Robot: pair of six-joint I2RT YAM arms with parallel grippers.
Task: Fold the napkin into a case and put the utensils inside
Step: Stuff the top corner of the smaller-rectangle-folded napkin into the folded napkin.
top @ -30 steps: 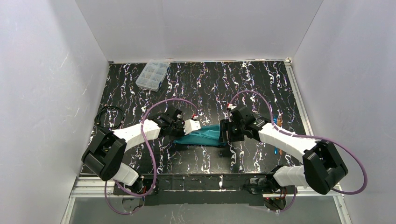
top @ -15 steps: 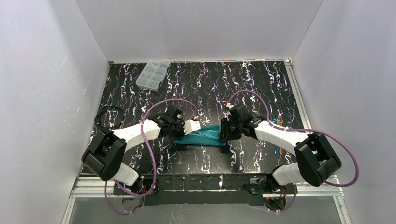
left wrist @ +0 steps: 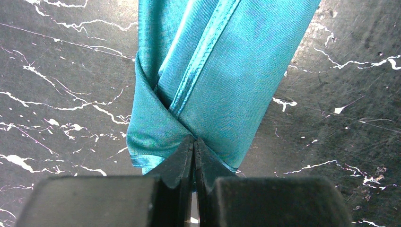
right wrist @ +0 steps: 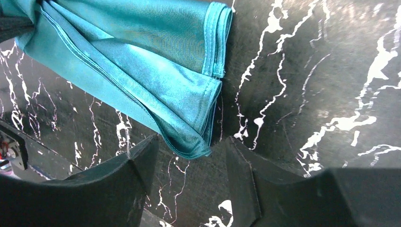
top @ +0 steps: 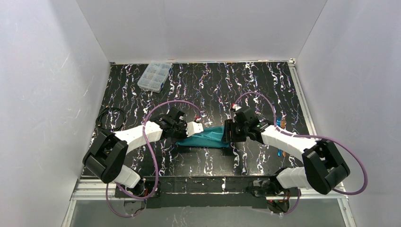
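Table: I am working over a black marbled table, and everything of the task is sitting in its near half, within reach of both arms.

Napkin: the napkin is lying in the middle as a narrow, bunched band running left to right between the two grippers. It is gathered in loose layers, with no flat pouch showing, so I am judging the case as not yet formed.

Left gripper: the left gripper is clamping the left end of the napkin with its jaws pressed together on the cloth. I am reading this as an anchor, pinning that end so the other arm can pull or fold against it. From the top view I cannot tell whether the pinched end is lifted or resting on the table.

Right gripper: the right gripper is hanging with its jaws apart, holding nothing and straddling the napkin's right corner where the hemmed layers are stacking. It is sitting as if lining up a grab there.

Box: a clear compartment box is standing far left, well apart from the work.

Utensils: the utensils are waiting at the right edge, partly hidden behind the right arm and outside the cloth.
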